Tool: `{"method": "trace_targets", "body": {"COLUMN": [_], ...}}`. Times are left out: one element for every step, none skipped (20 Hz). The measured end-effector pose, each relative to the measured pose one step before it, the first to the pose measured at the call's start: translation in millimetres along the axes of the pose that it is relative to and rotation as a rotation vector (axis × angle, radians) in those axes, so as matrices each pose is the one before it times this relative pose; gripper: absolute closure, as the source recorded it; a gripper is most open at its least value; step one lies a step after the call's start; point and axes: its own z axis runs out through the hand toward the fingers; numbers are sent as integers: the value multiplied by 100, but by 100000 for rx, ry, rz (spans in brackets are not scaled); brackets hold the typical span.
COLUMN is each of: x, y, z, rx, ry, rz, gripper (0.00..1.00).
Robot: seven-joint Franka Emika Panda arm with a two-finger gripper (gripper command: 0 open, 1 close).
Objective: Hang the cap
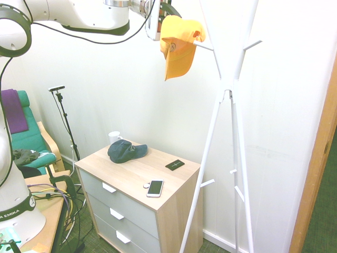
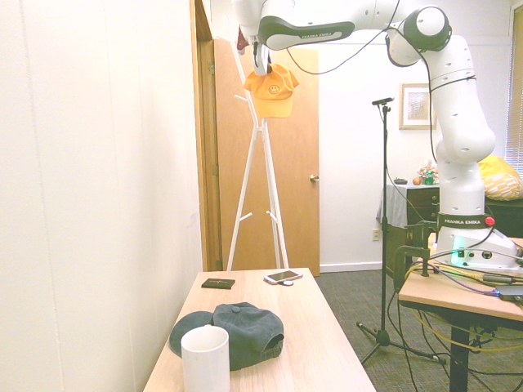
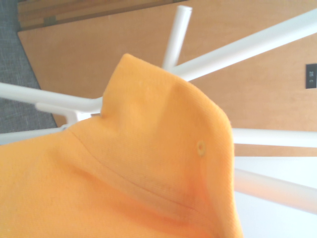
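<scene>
First exterior view: cap at the rack's peg.
My gripper point(image 1: 158, 23) was clenched on the yellow cap point(image 1: 179, 45), brim hanging down beside the white coat rack point(image 1: 224, 89).

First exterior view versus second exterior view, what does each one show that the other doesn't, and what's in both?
Only the first shows the green armchair and the wooden dresser's grey drawer fronts. Only the second shows the brown wooden door and the framed picture. Both show the yellow-orange fabric cap up at the white coat stand, the dark blue cap, the white mug, the phone and the small black card.
</scene>
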Motion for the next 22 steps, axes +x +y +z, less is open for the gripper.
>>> {"method": "trace_targets", "body": {"x": [354, 209, 84, -25, -53, -49, -90, -146, -168, -170, -234, -226, -220, -284, -322, -296, -254, -214, -100, -38, -23, 13], "y": [251, 157, 76, -14, -58, -81, -205, -324, -365, -418, -449, -443, -430, -504, -468, -409, -317, -265, -112, -45, -16, -5], "z": [28, -35, -123, -172, -147, 12, 264, 487, 693, 814, 803, 769, 666, 519, 358, 228, 129, 60, 1, 6, 6, -9], "rx": [-154, -74, 63, 170, 232, 202, 15, -204, -299, -306, -268, -242, -46, 262, 121, 284, 642, 827, 716, 626, 432, 323], "ry": [162, 153, 160, 109, 6, -247, -663, -943, -1102, -1158, -1005, -674, -478, -429, -447, -427, -662, -671, -537, -464, -336, -10], "rz": [371, 318, 135, -62, -126, -151, -343, -511, -570, -538, -628, -562, -512, -418, -225, -139, 256, 686, 664, 446, 358, 282], "gripper": [100, 100, 100, 100, 100, 100, 100, 100, 100, 100, 100, 100, 100, 100, 100, 100, 0, 0, 0, 0, 0, 0]}}
